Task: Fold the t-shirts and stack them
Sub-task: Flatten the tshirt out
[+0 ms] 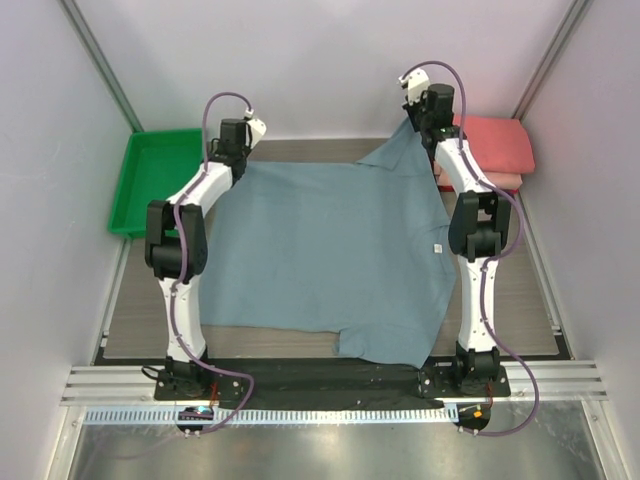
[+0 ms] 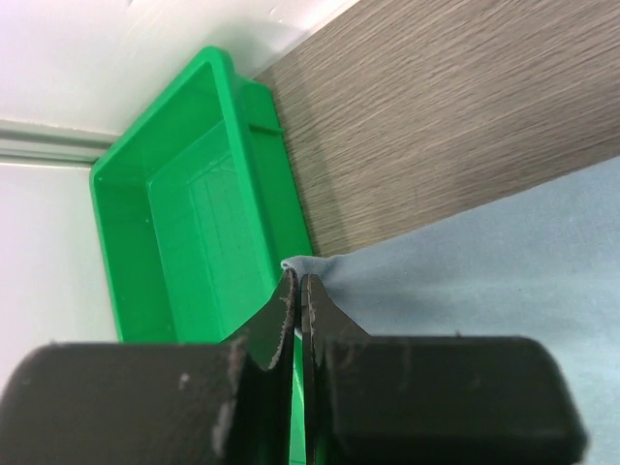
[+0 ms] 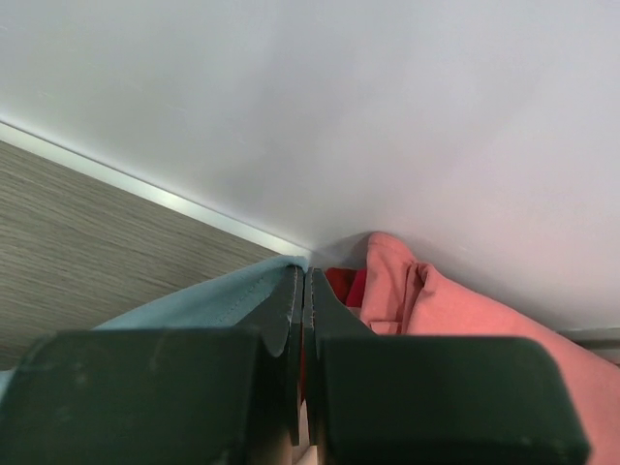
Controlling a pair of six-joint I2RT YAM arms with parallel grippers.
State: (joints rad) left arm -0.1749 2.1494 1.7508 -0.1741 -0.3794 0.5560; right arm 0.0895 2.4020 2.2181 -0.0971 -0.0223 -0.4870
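Left gripper (image 2: 297,286) and right gripper (image 3: 302,281) reach far forward, jaws pinched fully shut.

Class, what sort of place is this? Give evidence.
Probably a robot lab test cell: left arm and right arm mounted at a wood-grain table, plain white walls enclosing it, blue-grey t-shirt laid out.

Blue-grey t-shirt (image 1: 330,250): spread nearly flat, white neck label (image 1: 437,247) at its right edge, far corners nipped in my left pincer (image 2: 298,281) and right pincer (image 3: 303,273). Coral-pink t-shirts (image 1: 497,143): folded, stacked, far right.
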